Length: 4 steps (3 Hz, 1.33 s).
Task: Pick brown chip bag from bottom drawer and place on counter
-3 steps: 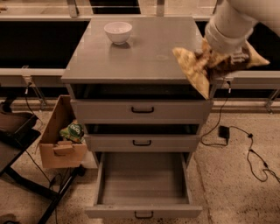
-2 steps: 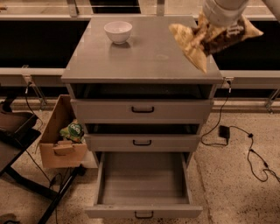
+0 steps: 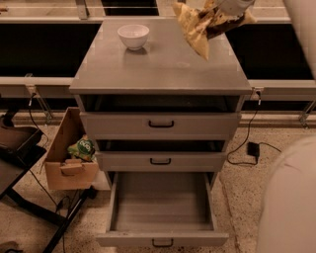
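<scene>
The hand (image 3: 233, 6), clamped on the brown chip bag (image 3: 197, 29), hangs it slanting downward above the counter (image 3: 163, 69), right of the white bowl (image 3: 133, 35).

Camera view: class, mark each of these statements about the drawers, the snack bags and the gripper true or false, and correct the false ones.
1. The bottom drawer is pulled open and has nothing in it. True.
2. The brown chip bag lies flat on the counter. False: it hangs in the air at the counter's back right, held by the gripper at the top edge of the view.
3. The white bowl stands on the counter, towards the back and left of centre. True.
4. The green snack bag lies in the middle drawer. False: it sits in the cardboard box, left of the bottom drawer.
</scene>
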Motion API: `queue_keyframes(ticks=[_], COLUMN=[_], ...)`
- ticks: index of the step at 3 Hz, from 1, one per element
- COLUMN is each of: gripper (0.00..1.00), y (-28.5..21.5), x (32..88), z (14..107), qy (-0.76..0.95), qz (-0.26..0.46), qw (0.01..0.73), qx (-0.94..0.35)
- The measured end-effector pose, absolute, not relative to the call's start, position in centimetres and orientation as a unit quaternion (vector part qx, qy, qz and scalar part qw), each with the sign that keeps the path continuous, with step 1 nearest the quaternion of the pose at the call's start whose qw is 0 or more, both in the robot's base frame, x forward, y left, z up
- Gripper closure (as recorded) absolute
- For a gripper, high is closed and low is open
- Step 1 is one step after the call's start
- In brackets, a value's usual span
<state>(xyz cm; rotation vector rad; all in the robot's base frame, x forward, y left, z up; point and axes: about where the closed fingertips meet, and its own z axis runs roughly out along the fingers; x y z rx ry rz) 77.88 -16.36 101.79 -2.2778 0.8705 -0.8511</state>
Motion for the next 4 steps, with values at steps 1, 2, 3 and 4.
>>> queue_keyframes(ticks=[1,2,3,4], gripper=[1.0,0.82,0.57,0.28], y=[-14.63,-14.66,-14.65,-14.65], x=[80.36,80.54,80.54,80.55], z=[100.62,100.69,100.69,100.68], qy=[0.299,0.299,0.299,0.299], qz=[-0.306,-0.306,-0.306,-0.306], qw=[0.323,0.326,0.326,0.326], qx=[-0.844,-0.843,-0.843,-0.843])
